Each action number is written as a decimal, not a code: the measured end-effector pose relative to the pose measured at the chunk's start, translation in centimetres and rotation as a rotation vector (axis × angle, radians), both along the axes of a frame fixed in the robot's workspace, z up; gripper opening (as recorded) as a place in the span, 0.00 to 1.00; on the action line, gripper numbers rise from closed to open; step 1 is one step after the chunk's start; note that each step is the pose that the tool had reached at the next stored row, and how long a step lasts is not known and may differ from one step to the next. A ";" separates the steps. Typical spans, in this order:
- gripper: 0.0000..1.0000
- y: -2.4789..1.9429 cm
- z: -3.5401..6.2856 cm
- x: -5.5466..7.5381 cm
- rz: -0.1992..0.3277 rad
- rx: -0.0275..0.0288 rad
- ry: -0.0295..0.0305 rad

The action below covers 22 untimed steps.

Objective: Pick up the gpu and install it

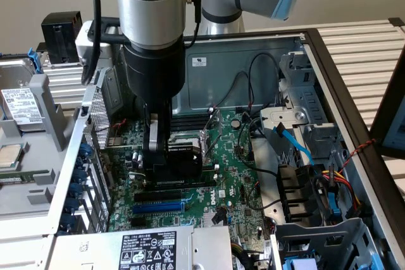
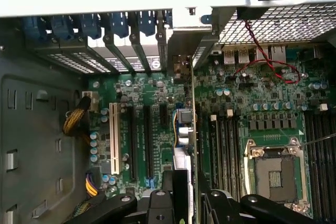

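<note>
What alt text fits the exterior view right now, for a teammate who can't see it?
The robot arm reaches down into an open computer case, its hand gripping the gpu upright, low over the green motherboard near the blue expansion slot. Whether the card is seated cannot be told.

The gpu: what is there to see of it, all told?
The gpu is a small card with a black fan shroud; from the wrist it shows edge-on as a thin green board. It stands on edge, clamped by the gripper, low over the motherboard at the expansion slots. Whether it is seated, I cannot tell.
</note>
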<state>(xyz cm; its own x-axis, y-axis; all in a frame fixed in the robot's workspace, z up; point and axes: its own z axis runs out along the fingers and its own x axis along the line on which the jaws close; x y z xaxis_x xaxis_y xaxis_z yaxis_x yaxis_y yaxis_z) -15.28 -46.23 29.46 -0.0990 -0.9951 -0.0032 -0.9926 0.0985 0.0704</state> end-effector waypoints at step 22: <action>0.27 0.14 -2.25 -0.3 0.000 -0.0070 0.0041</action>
<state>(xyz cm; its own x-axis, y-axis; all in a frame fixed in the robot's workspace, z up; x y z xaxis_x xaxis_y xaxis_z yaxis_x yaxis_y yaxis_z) -15.58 -46.08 27.22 -0.0992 -0.9951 0.0042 -0.9923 0.0993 0.0738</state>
